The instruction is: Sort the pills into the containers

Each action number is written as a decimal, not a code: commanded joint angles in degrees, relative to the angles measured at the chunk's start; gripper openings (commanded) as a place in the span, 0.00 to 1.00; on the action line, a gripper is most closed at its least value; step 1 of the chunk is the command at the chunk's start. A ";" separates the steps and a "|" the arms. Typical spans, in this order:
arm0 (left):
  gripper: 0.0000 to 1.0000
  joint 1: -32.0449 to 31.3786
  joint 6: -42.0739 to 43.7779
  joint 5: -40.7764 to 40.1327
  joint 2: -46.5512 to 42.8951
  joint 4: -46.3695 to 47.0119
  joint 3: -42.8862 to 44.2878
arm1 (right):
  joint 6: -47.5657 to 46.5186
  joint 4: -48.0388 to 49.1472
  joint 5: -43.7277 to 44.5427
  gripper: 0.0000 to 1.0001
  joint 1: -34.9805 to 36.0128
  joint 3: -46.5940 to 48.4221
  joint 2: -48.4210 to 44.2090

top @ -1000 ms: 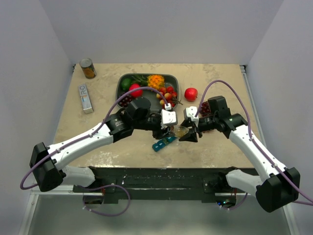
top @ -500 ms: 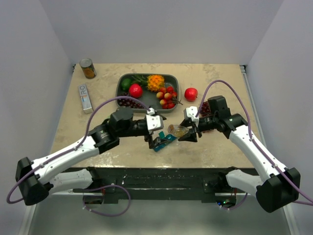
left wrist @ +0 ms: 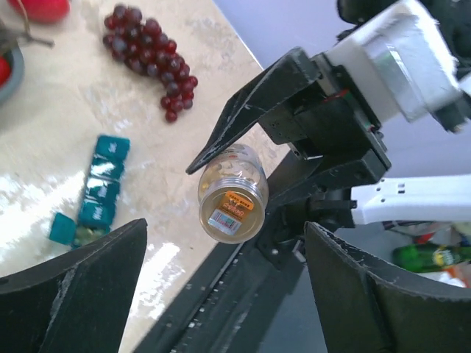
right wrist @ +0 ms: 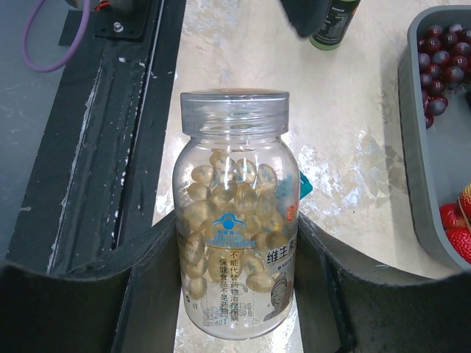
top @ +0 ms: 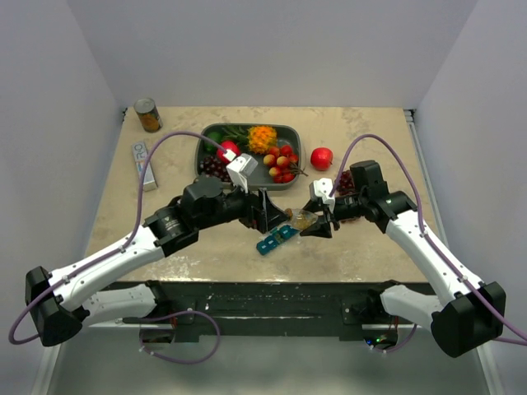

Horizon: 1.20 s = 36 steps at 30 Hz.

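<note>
Teal containers [top: 276,239] lie beside right end effector's [top: 317,223] bottle [top: 303,219].

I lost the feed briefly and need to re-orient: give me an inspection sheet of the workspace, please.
Surface: beige stone-look tabletop, no spills seen.
Job's things: teal pill organiser lying flat near the front edge; clear pill bottle of yellow capsules, cap apparently on, held off the table near it.
Clutter: grey fruit tray, loose red fruit, grape bunch, tin can, white box, small green bottle.
Pincers: left pincer open, empty, facing the bottle; right pincer shut on the pill bottle.
Cables: purple cable looping over each arm, no snag seen.
Surroundings: plain white walls; black mounting rail.
</note>
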 commanded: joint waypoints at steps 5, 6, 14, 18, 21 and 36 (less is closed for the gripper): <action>0.85 -2.52 -15.55 -3.91 6.25 -2.53 6.46 | 0.66 1.86 -1.37 0.00 0.08 0.88 -1.22; 0.84 -2.79 -15.55 -3.83 6.78 -3.14 6.65 | 0.66 1.78 -1.37 0.00 0.08 0.88 -1.22; 0.55 -3.58 -14.06 -3.39 9.34 -4.20 7.70 | 0.75 1.95 -1.37 0.00 0.08 0.88 -1.04; 0.36 -3.67 -10.55 -3.21 10.13 -5.52 8.49 | 0.84 1.95 -1.37 0.00 -0.01 0.79 -1.04; 0.14 -3.58 -2.66 -0.94 10.13 -5.09 8.41 | 0.84 2.04 -1.37 0.00 -0.01 0.79 -1.04; 0.50 1.34 60.66 23.69 12.67 7.04 0.85 | 0.75 2.13 -1.19 0.00 0.08 0.62 -0.78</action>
